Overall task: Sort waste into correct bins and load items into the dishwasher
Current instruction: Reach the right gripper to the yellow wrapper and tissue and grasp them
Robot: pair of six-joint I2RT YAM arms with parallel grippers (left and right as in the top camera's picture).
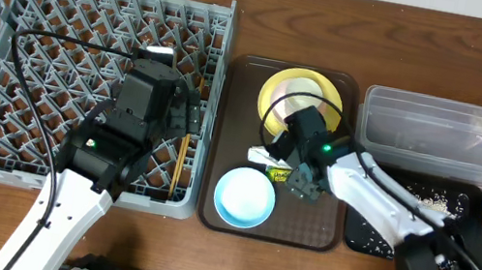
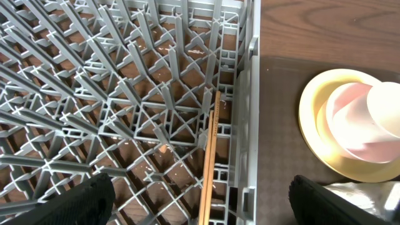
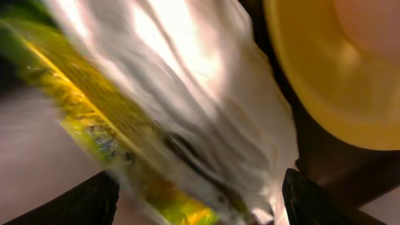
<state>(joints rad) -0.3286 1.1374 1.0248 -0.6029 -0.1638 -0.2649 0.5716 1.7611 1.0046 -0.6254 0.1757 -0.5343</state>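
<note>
My left gripper point(image 2: 200, 203) is open over the grey dish rack point(image 1: 36, 71), near its right wall point(image 2: 244, 125). The wooden chopsticks point(image 2: 210, 156) lie in the rack between its fingers, also seen from overhead point(image 1: 180, 162). My right gripper point(image 3: 200, 200) is open low over the brown serving tray point(image 1: 318, 228). The white wrapper point(image 3: 187, 81) and green-and-yellow packet point(image 3: 94, 119) lie between its fingers, blurred. From overhead the packet point(image 1: 279, 173) sits below the yellow plate point(image 1: 280, 91), which carries the cream cup point(image 2: 384, 109). The blue bowl point(image 1: 244, 197) is at the tray's front.
The clear tub point(image 1: 440, 137) stands at the right. The black tray point(image 1: 358, 228) in front of it holds whitish crumbs point(image 1: 427, 198). My right arm point(image 1: 378, 192) crosses the black tray. Cables loop over the rack.
</note>
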